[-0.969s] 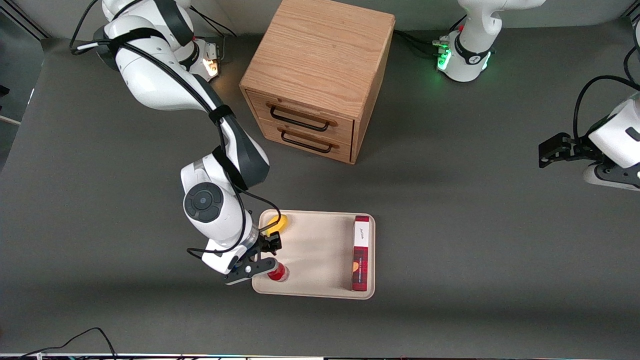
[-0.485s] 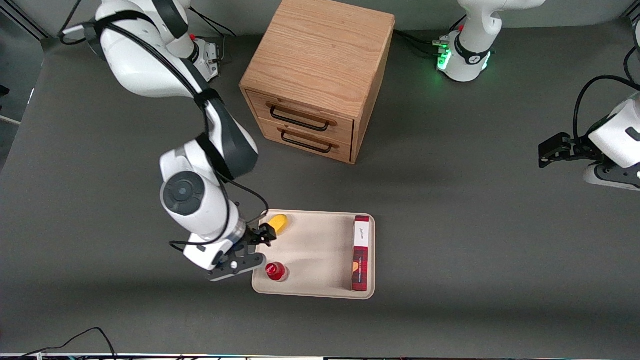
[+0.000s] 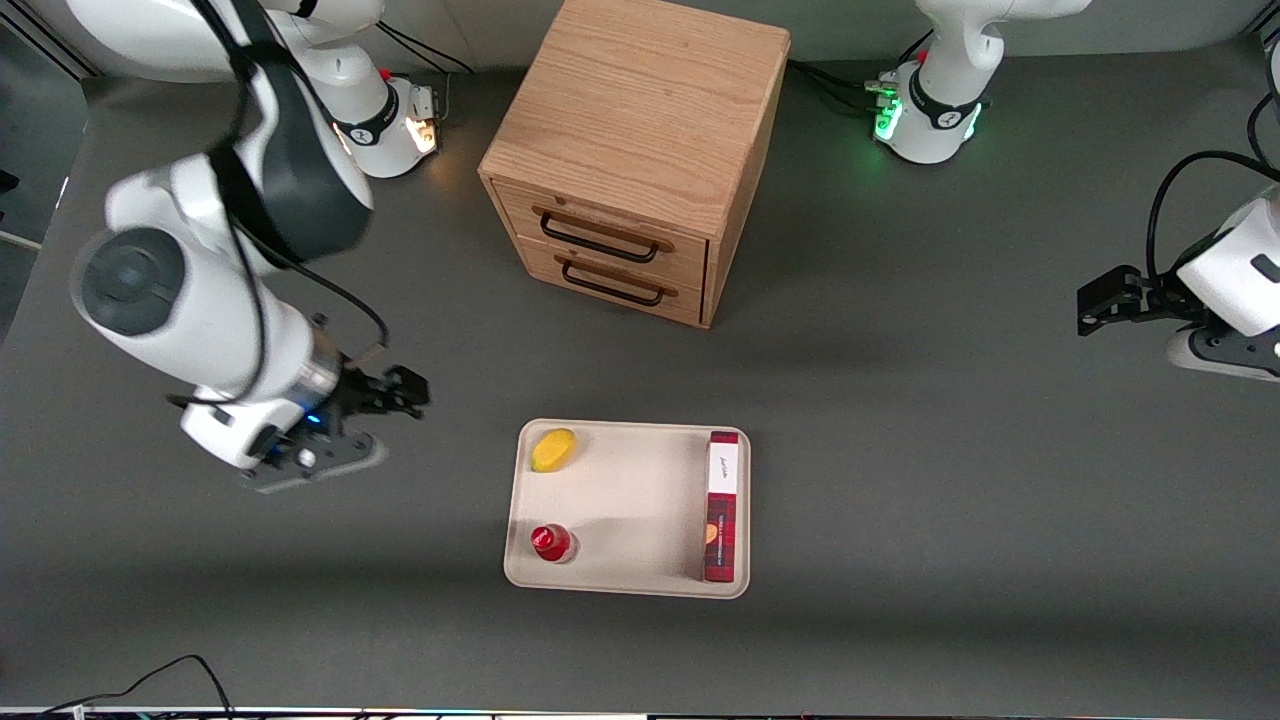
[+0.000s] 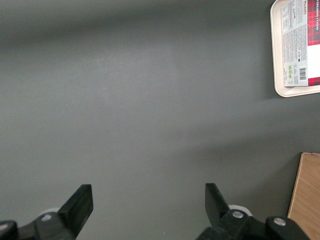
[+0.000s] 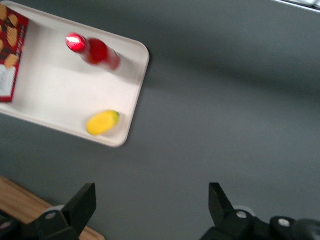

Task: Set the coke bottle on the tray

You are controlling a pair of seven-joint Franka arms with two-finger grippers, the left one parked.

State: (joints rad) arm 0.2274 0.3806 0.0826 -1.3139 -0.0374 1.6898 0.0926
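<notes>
The claw (image 3: 400,392) hangs in the air over the bare table (image 3: 900,450), toward the working arm's end. It is well apart from the tray (image 3: 620,580). Its two fingers (image 5: 82,202) are spread wide and hold nothing.

The bottle (image 3: 550,542) stands up on the tray, in the corner that is near the front edge of the table and toward the working arm's end. From the front you see mostly its red cap from above. The working arm's wrist camera shows more of it: the red cap, the red body and its side (image 5: 95,50).

The fruit (image 3: 553,449) lies in the tray corner farther from the front camera, on the same end as the bottle. The box (image 3: 722,505) stands on its long narrow side along the tray edge toward the parked arm's end.

The front view shows the cabinet (image 3: 640,150) with its two drawers, standing near the back edge of the table. The wrist views catch only a small corner of its wood (image 4: 306,200). The parked arm's camera sees just the end of the tray (image 4: 276,60) with the box's printed side (image 4: 295,45), and no bottle.

The working arm is bent at the elbow. Its big round joint (image 3: 130,282) is high up, and the wrist points straight down at the bare table.
</notes>
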